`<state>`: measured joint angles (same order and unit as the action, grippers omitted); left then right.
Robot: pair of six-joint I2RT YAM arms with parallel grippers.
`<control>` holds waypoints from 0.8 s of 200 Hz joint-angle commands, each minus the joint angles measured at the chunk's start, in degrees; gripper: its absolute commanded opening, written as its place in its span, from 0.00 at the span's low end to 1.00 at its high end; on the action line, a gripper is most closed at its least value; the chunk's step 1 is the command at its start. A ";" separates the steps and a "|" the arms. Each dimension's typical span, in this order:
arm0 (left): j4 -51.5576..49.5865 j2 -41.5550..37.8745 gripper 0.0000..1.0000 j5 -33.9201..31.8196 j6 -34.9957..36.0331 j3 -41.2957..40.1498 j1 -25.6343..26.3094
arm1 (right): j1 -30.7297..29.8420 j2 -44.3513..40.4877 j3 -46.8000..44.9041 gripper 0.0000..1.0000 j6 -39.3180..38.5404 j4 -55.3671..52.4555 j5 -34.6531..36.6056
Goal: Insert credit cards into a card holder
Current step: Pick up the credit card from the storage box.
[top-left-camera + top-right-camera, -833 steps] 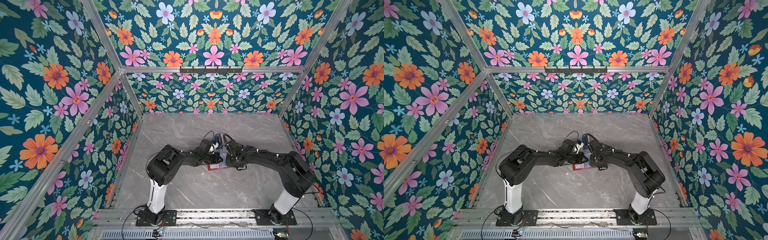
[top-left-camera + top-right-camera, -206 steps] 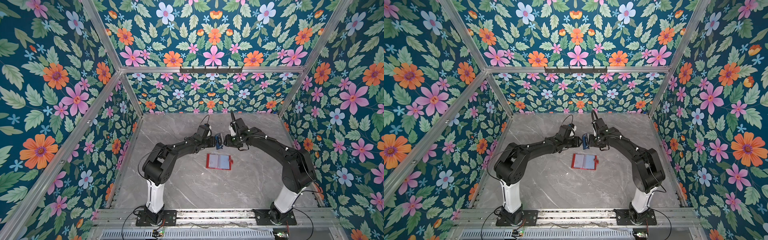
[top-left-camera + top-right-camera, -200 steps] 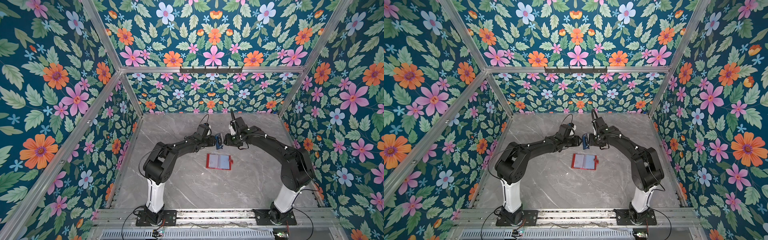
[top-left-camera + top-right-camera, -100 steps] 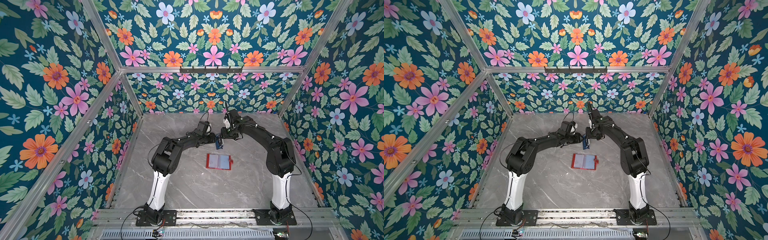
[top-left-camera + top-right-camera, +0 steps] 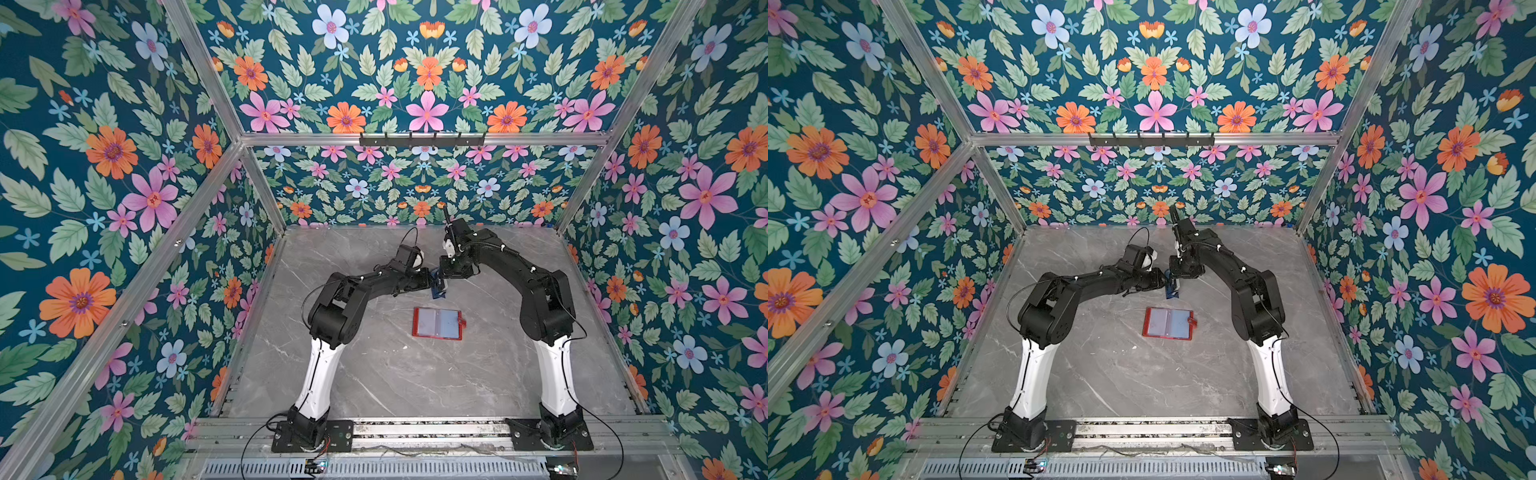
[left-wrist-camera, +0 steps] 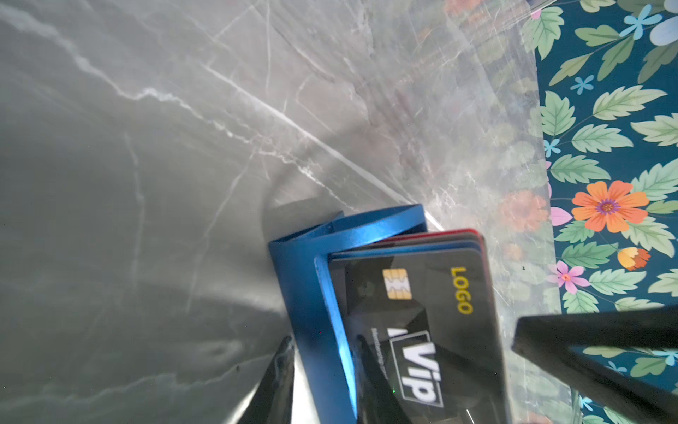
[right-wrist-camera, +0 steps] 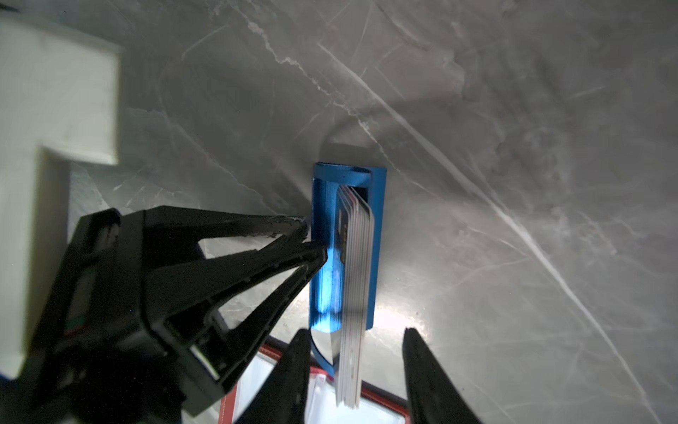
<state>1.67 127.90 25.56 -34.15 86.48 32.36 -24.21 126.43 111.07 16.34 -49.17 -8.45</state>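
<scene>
Pale credit cards (image 7: 355, 279) in blue rack (image 7: 324, 290) stand between right fingers (image 7: 293, 370).

Both your arms are arching inward, with the grippers nearly meeting.

Your left arm (image 5: 332, 316) is standing on its white lower link, folding at the elbow and stretching out low and almost level. That is putting the left gripper (image 7: 314, 238) sideways toward your right, its fingers only a narrow gap apart. Your right arm (image 5: 544, 307) is arching higher and bending over at the wrist, so the right gripper (image 7: 356, 330) is pointing straight down with its jaws standing partway apart. The left fingertips are sitting near the right gripper's fingers.
</scene>
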 commanded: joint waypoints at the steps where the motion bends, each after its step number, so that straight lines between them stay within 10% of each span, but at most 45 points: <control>1: -0.26 0.29 0.28 0.38 -0.48 0.18 -0.08 | -0.05 0.86 1.20 0.42 -0.53 -2.29 0.02; 160: -0.14 0.44 0.25 -0.16 -2.24 -1.12 -0.03 | -0.29 5.07 3.43 0.39 1.68 -2.84 1.72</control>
<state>2.87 128.40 26.00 -35.88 85.80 32.32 -24.27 131.04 114.26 17.08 -51.29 -8.19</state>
